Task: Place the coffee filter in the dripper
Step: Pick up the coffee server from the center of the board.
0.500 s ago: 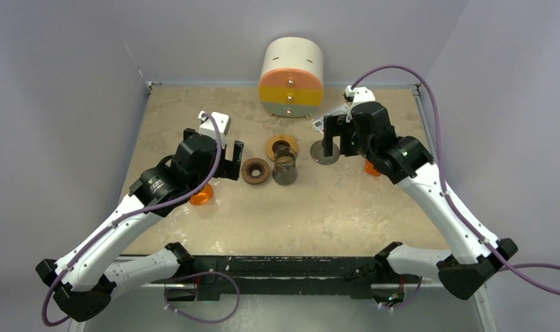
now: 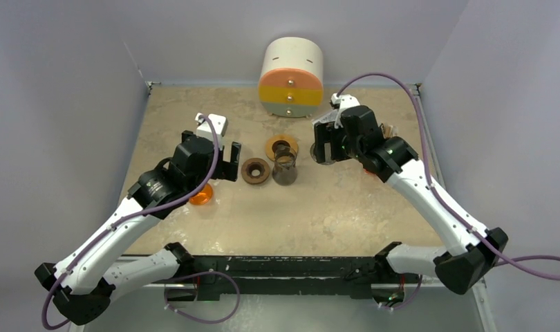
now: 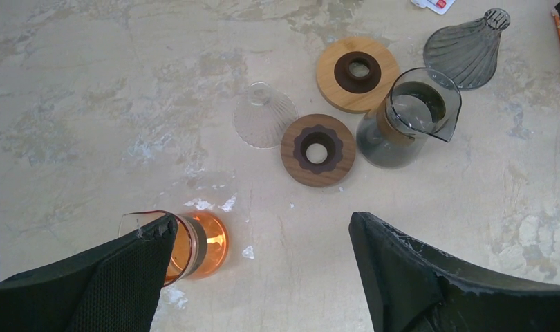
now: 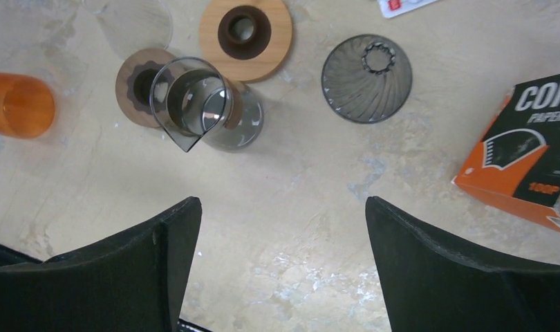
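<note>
Nothing held in the left gripper (image 3: 263,277), fingers (image 3: 90,283) spread wide, one of them covering a part of the orange cup (image 3: 207,242). Same with the right gripper (image 4: 281,266): spread apart, empty. At the right edge of the right wrist view, the orange filter box (image 4: 523,162), standing upright, cut off by the frame, lettering only partly readable, contents hidden. Near it, to the left, the grey dripper (image 4: 366,78), narrow end up; in the top view mostly hidden behind the right gripper
</note>
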### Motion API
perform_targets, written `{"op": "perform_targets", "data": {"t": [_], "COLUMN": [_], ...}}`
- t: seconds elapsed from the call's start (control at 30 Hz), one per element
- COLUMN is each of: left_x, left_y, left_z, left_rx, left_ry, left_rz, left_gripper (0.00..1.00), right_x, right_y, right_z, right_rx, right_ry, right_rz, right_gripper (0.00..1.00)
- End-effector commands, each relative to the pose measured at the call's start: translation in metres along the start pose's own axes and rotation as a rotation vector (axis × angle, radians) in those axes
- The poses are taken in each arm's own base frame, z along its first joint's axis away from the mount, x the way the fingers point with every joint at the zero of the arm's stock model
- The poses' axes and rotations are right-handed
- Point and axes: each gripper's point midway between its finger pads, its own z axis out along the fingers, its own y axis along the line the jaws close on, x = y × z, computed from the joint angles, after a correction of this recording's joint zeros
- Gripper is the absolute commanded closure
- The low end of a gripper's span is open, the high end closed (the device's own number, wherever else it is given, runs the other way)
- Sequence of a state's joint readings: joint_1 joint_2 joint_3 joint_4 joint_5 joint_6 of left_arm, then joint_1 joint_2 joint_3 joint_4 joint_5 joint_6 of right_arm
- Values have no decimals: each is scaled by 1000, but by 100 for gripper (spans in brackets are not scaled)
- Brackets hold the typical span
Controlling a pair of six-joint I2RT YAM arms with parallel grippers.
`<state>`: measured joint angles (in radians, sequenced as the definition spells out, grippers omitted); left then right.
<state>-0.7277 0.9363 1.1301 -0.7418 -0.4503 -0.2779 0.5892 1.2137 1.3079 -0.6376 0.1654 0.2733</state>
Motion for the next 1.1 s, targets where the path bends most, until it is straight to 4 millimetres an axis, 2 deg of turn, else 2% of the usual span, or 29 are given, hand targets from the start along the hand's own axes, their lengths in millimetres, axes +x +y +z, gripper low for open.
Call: {"op": "perform_targets", "data": {"t": [0.0,0.23,0.5,0.8,1.07], "left_x": [-9,-8,-8,-8,-8], "left_y": [1,1,0,2,5], "left_z": [-5,-5,-6,-7,-8], "left_rx": [12,13,21,14,4], "left_ry": [-52,-51,-51,-54,-59], "left_rz": [-36,-35,-33,-27,-22], "left_gripper": [6,7,7,8,8], "right_x": [-9,-8,-14,-5,8], "right_y": [18,24,30,48,57], "right_z": [10,35,63,103,128], "right_rx": [-66,-52,-32,-74,-65], "right_ry": [15,62,84,153,207], "right_rz": [24,80,137,172,159], "right_gripper": [10,14,24,35,43]}}
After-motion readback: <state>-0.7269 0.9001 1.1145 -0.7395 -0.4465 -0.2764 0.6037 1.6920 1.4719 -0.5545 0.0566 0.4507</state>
